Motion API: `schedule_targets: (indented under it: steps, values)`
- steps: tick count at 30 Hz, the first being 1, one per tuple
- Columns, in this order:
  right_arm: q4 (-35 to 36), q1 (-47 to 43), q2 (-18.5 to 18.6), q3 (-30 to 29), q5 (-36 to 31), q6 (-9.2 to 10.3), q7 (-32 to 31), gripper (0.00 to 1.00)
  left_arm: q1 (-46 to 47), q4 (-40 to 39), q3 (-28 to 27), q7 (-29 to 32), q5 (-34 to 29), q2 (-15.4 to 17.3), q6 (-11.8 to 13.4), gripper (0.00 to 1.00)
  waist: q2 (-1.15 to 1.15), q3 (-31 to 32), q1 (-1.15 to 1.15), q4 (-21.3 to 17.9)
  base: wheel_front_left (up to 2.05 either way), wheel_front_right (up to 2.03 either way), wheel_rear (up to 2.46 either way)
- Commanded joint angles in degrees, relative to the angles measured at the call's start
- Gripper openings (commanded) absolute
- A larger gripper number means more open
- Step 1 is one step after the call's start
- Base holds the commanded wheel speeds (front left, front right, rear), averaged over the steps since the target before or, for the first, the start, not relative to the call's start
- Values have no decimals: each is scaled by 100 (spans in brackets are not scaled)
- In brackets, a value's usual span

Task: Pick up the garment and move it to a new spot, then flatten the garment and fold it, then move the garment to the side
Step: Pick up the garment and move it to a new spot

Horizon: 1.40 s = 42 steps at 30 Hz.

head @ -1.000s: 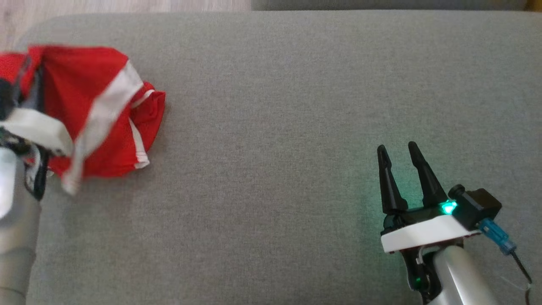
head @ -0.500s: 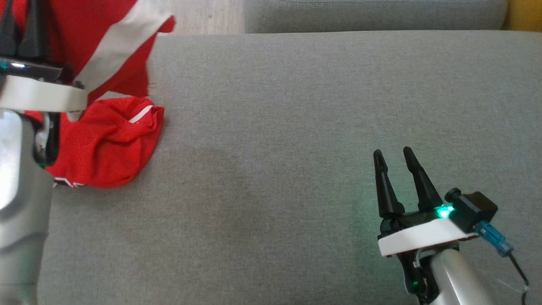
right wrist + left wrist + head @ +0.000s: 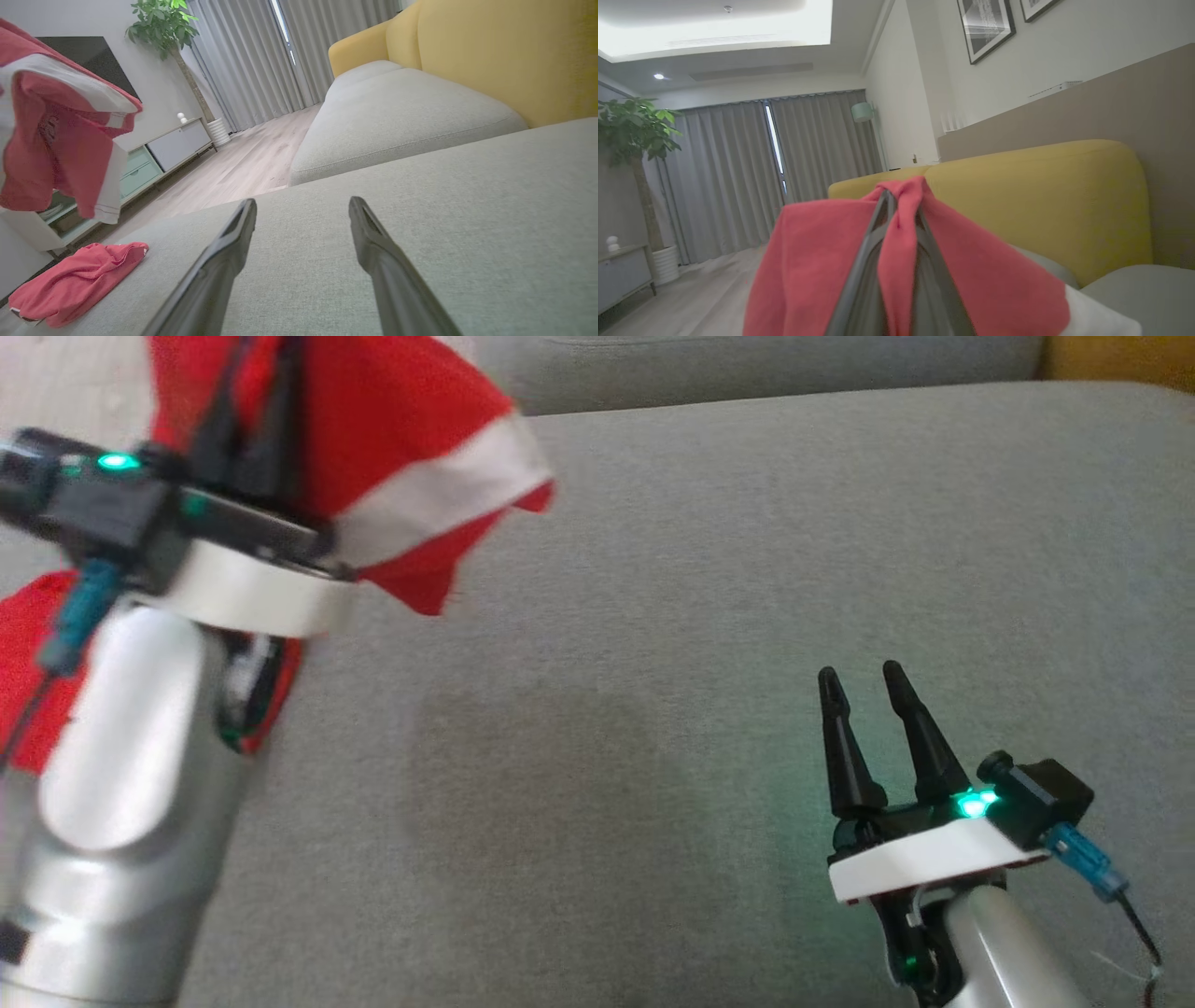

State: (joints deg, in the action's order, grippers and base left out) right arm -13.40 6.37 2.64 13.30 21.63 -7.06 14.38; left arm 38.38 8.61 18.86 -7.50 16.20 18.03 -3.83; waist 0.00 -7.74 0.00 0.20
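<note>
Red garment pinched in left hand held high; right hand spread, empty, low over cushion

I work over a grey seat with a yellow back. Behind that back a beige panel covers the lower wall. Above it the white wall carries two framed pictures. Grey curtains hang on the far side, with a bright slit of daylight between them. A lamp with a pale green shade stands in the corner. A leafy plant in a white pot stands beside a low cabinet. The floor is pale wood. A lit recess glows in the ceiling.
</note>
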Motion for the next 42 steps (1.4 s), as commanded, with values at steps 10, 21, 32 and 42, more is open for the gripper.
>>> schedule_targets:
  steps: [10,21,32,42]
  values:
    - [361,344,23,165,193,-43,62,100,209,-4,507,256,-45,-470,0,0,0,-196,0,-1104,0,0,0]
    - [573,386,23,126,363,-43,62,100,454,1271,723,-133,-140,-820,144,100,0,-401,0,-1694,0,0,0]
    - [569,254,23,-55,151,-43,62,100,-78,1454,282,-690,87,-590,309,100,0,-238,0,-1027,0,0,0]
    - [426,57,23,-215,-81,-43,62,100,-1814,379,-36,-748,-54,-609,547,100,0,77,0,-313,0,0,0]
